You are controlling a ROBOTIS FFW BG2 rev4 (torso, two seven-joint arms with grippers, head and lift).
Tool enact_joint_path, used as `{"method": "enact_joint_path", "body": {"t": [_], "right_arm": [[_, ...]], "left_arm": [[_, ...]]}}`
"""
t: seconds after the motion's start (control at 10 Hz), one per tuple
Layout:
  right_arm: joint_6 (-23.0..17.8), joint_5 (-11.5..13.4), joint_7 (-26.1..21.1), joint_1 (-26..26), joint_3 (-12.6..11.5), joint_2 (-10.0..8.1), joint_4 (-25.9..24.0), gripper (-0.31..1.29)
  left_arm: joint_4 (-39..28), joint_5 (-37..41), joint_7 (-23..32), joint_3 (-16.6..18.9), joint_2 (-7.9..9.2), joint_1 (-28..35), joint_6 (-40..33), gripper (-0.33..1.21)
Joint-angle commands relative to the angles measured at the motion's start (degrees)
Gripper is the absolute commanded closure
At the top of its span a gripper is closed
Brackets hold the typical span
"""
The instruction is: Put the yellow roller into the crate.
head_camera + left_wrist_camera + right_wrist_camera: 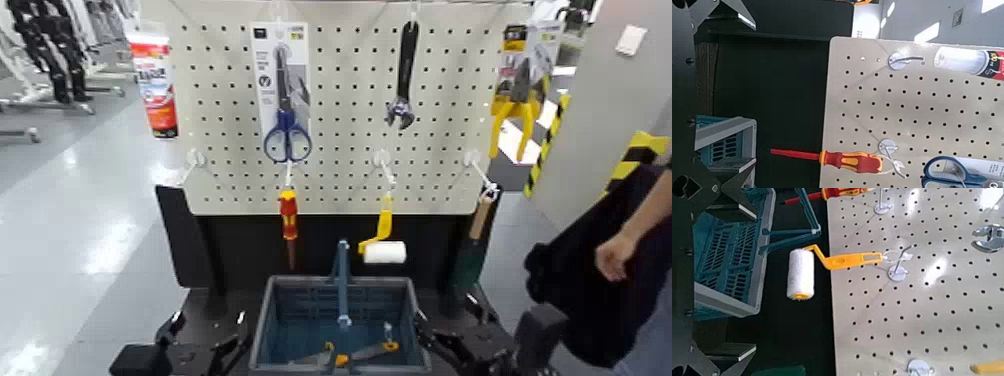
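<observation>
The head view lets me look down past the pegboard (345,100) to the crate (265,325), whose lower edge is cut off by the frame. Its upright handle (343,285) stands in front of part of the interior, and I can make out only bits of the tools lying inside (375,352), yellow-orange parts beside greyish blades, too small to name for sure. The person on the right is cropped too: I see a bare hand (615,257) and dark cloth (580,285), and what the cloth is I can't tell. Both robot arms run out of the bottom of the scene, dark against the dark bench (205,305), so their outlines are hard to pick out. The right end effector (448,325) is low beside the crate, on its right side, spread wide, with nothing between its fingers. The left end effector (208,335) is on the crate's other side, its fingers also well parted and empty. As for the yellow roller (385,235), it hangs by its handle from a hook on the lower part of the pegboard, its white fluffy cylinder (800,274) just behind the crate's handle and outside the crate. Next to it hangs the red-and-yellow screwdriver (289,215), and above are blue-handled scissors (287,130) and an adjustable wrench (403,85).
</observation>
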Motion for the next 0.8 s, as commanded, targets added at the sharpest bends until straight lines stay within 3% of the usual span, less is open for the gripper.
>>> {"method": "enact_joint_path", "body": {"t": [0.1,0.3,0.5,0.8], "right_arm": [[4.5,0.7,4.3,-6.2,-0.1,-1.94,1.5,0.14],[7.7,0.8,7.6,-10.9,1.0,-3.97,2.7,0.14],[8.7,0.5,10.5,-14.8,2.1,-5.64,4.8,0.14],[7.9,-1.8,12.7,-19.6,4.0,-8.54,9.2,0.14]], "left_arm": [[0.0,0.0,0.0,0.0,-0.15,-0.1,0.1,0.11],[0.1,0.1,0.0,0.0,-0.24,-0.1,0.1,0.11],[0.1,0.2,0.0,0.0,-0.24,-0.1,0.0,0.11],[0.1,0.2,-0.1,0.0,-0.33,-0.1,0.1,0.11]]}}
